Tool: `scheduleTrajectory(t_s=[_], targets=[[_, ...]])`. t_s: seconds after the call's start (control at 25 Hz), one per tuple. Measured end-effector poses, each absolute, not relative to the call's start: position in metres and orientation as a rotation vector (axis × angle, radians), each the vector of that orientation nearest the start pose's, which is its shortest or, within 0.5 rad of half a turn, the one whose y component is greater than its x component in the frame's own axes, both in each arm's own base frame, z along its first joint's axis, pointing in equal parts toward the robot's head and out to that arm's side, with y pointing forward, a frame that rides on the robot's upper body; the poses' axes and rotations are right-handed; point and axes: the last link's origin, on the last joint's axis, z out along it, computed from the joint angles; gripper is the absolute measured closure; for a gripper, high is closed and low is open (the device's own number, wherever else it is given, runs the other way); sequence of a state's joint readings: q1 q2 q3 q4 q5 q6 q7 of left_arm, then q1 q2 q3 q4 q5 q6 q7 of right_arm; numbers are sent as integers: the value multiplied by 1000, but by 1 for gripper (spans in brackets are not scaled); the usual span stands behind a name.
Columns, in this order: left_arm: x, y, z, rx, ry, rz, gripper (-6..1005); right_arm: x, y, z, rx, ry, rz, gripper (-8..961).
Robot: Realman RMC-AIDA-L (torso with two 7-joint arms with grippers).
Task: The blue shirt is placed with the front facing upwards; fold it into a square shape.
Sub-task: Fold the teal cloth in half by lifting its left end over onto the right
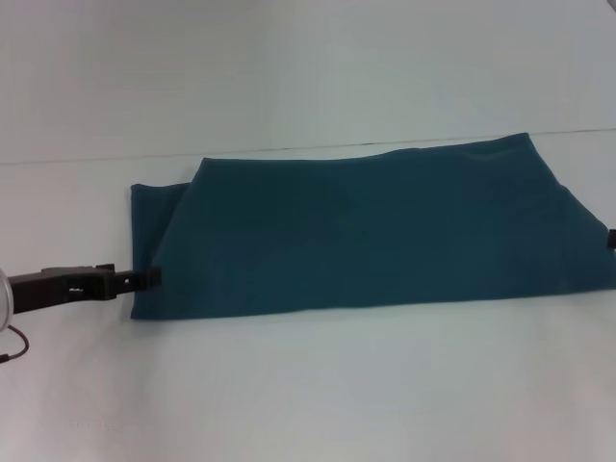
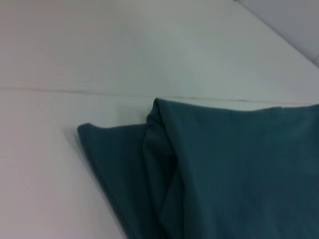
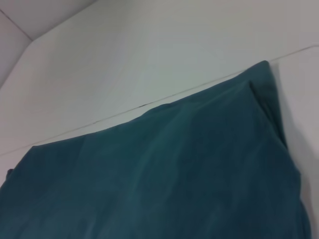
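The blue shirt lies folded into a long, wide band across the white table, plain teal side up with no print showing. Its left end has a lower layer sticking out beyond the top layer. My left gripper reaches in from the left and meets the shirt's left edge near the front corner. Only a small dark tip of my right gripper shows at the shirt's right end. The left wrist view shows the layered left end of the shirt. The right wrist view shows the far right corner of the shirt.
The white table stretches in front of the shirt. A thin seam runs across the surface just behind the shirt's far edge. A dark cable hangs by my left arm.
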State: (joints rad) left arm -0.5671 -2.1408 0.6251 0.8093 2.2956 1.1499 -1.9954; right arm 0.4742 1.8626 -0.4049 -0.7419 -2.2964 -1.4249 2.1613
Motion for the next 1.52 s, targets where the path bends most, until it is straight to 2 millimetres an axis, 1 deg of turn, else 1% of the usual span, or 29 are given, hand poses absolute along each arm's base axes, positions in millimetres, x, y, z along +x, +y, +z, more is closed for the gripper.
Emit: scheduleTrajectory(t_s=[0.28, 0.68, 0.96, 1.28, 1.52], targets=[[-295, 377, 8, -2234, -1266, -368, 146, 376, 337, 136, -1914, 1562, 473, 117], [-293, 379, 4, -2241, -1254, -349, 146, 384, 347, 124, -1828, 1583, 420, 139], [-295, 378, -3, -2255, -1261, -304, 147, 385, 349, 115, -1807, 1587, 413, 156], [-292, 380, -6, -2265, -1248, -292, 146, 383, 354, 97, -1817, 1583, 387, 175], [-291, 381, -6, -2269, -1242, -292, 148, 384, 356, 91, -1809, 1582, 375, 189]])
